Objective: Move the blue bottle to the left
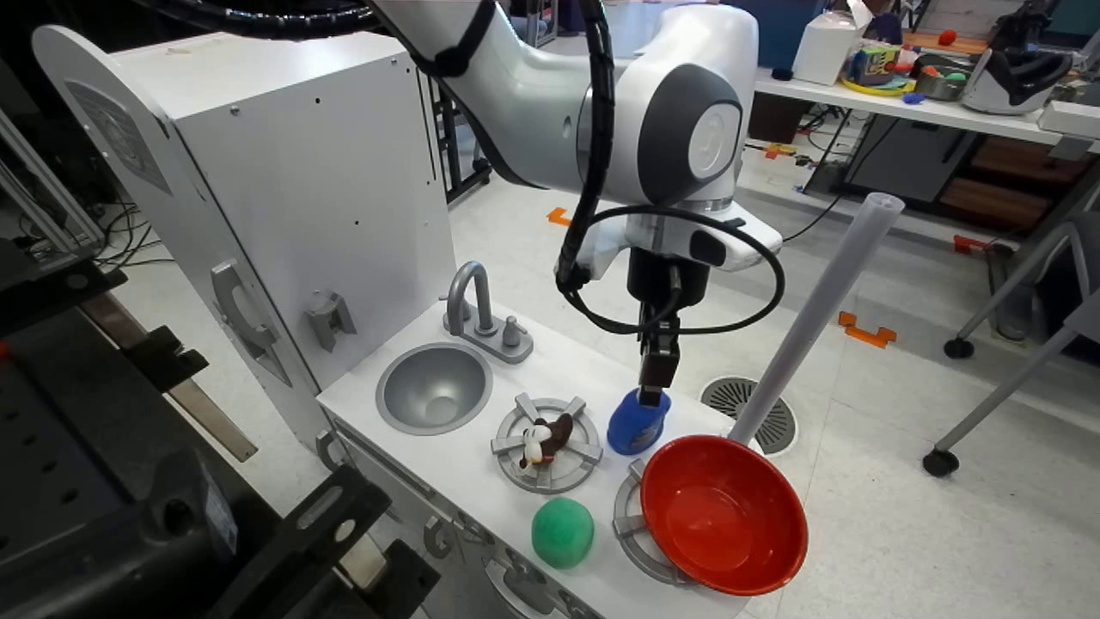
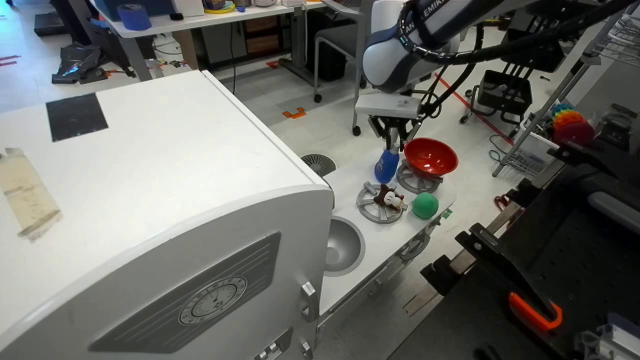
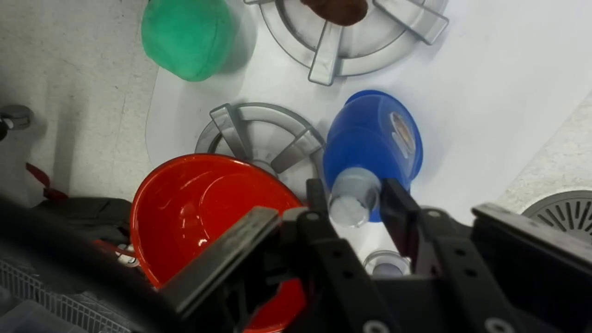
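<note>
The blue bottle (image 1: 637, 427) stands on the white toy-kitchen counter in both exterior views (image 2: 386, 167), between a grey burner and the large red bowl. In the wrist view, the bottle (image 3: 365, 134) shows from above with its whitish cap (image 3: 350, 211) toward the camera. My gripper (image 3: 354, 192) is above the bottle with one finger on each side of the cap. The fingers are drawn in close but still partly open, closing on it. The gripper shows in both exterior views (image 1: 650, 394) (image 2: 393, 145) at the bottle's top.
The red bowl (image 1: 722, 516) sits on a burner beside the bottle. A brown-and-white toy (image 1: 546, 438) lies on another burner (image 1: 516, 474). A green ball (image 1: 563, 533) is near the counter's front edge. A sink (image 1: 435, 389), a tall white cabinet (image 1: 318, 189) and a grey tube (image 1: 812, 327) stand around.
</note>
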`<state>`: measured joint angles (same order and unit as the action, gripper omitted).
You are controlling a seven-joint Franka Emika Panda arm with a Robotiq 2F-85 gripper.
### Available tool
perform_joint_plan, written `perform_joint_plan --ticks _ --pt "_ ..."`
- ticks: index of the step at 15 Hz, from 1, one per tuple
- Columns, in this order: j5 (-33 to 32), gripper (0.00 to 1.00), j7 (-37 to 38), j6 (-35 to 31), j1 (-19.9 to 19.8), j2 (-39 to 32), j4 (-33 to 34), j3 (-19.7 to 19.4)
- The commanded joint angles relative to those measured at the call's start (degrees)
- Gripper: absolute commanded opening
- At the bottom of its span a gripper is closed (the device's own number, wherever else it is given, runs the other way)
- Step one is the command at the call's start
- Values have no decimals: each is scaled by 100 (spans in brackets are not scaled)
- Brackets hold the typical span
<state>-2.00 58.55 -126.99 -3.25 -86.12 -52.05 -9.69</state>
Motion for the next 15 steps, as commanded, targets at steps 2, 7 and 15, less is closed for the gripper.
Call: perform_joint_plan --ticks 2,7,15 --pt "60 4 52 -138 36 25 7 -14" --pt "186 6 -219 -146 151 60 159 326" --pt "487 6 -364 -708 600 101 274 835"
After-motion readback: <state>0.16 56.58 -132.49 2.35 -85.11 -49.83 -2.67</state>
